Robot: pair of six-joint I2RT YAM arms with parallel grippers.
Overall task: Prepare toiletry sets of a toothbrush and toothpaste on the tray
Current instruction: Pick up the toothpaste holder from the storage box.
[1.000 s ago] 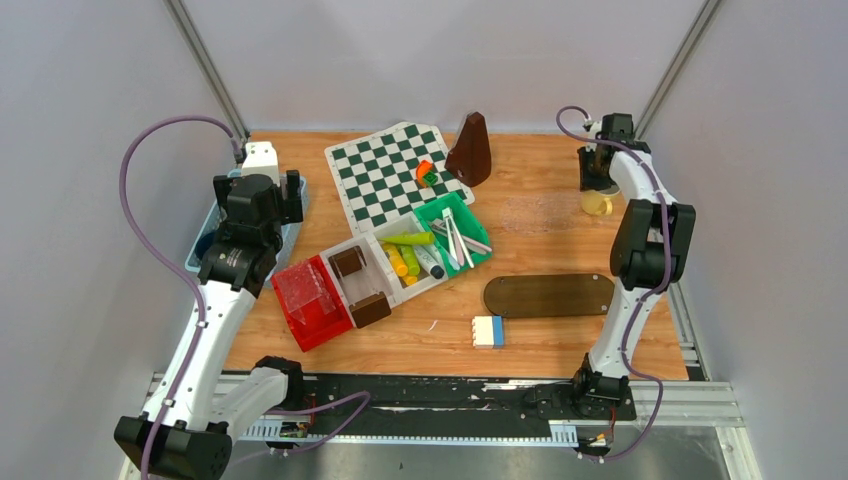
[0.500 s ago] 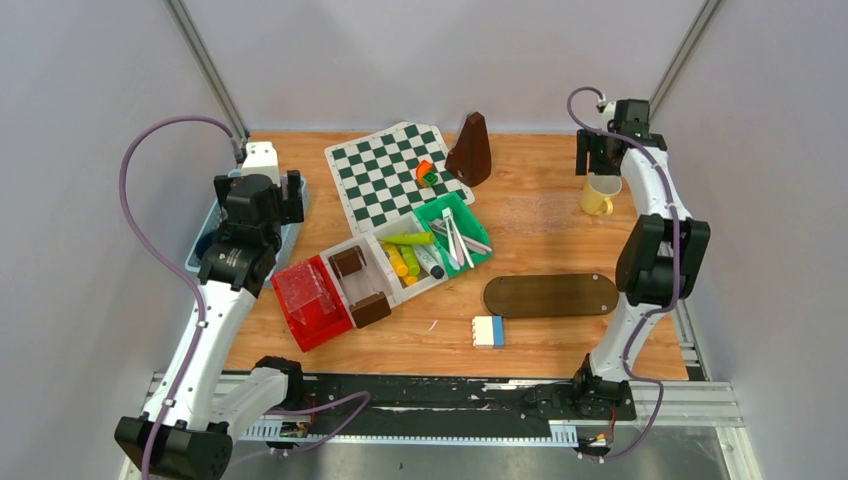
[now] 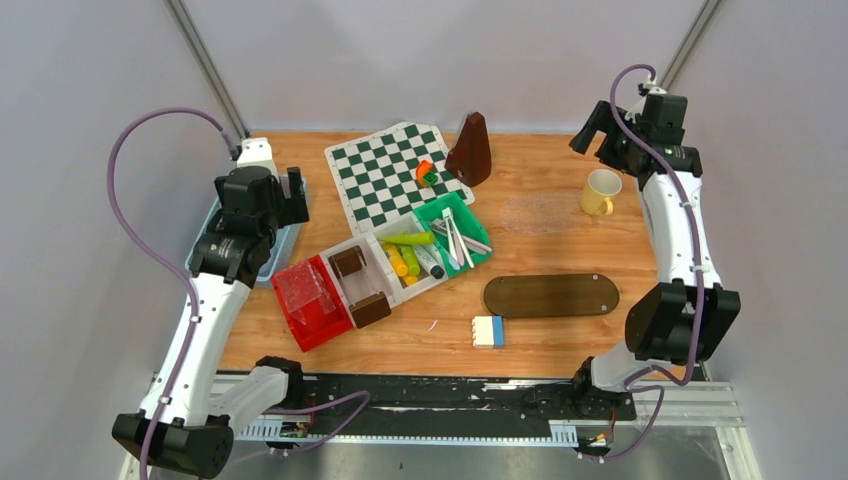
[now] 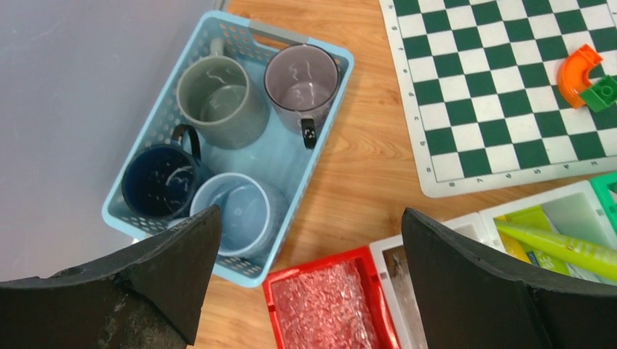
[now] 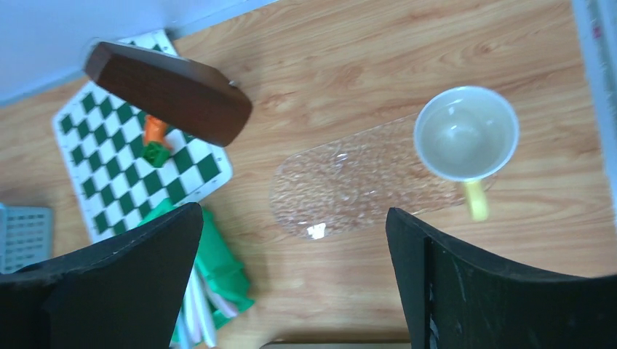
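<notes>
A pale yellow mug [image 3: 601, 191] [image 5: 466, 133] stands upright and empty on the right end of a clear, textured oval tray [image 3: 535, 213] [image 5: 349, 185]. My right gripper [image 3: 597, 138] [image 5: 292, 212] hangs open above the tray, apart from the mug. My left gripper [image 4: 311, 218] is open over the near corner of a light blue basket [image 4: 333, 102]. The basket holds a grey-green mug [image 4: 222, 91], a grey mug [image 4: 300, 76], a dark blue mug [image 4: 161, 182] and a light blue mug [image 4: 236, 214]. Whitish toothbrushes [image 3: 455, 237] lie in a green bin. Green and yellow tubes [image 3: 405, 250] lie in the white bin beside it.
A green-and-white chessboard [image 3: 385, 175] carries orange and green bricks [image 3: 427, 172], with a brown wedge-shaped block [image 3: 470, 150] next to it. A red bin [image 3: 310, 300], a dark brown oval board [image 3: 550, 295] and a blue-and-white block [image 3: 489, 331] lie nearer the front.
My right gripper opened, let go of the pale yellow mug on the clear tray, and rose away towards the back right. The left arm barely shifted.
</notes>
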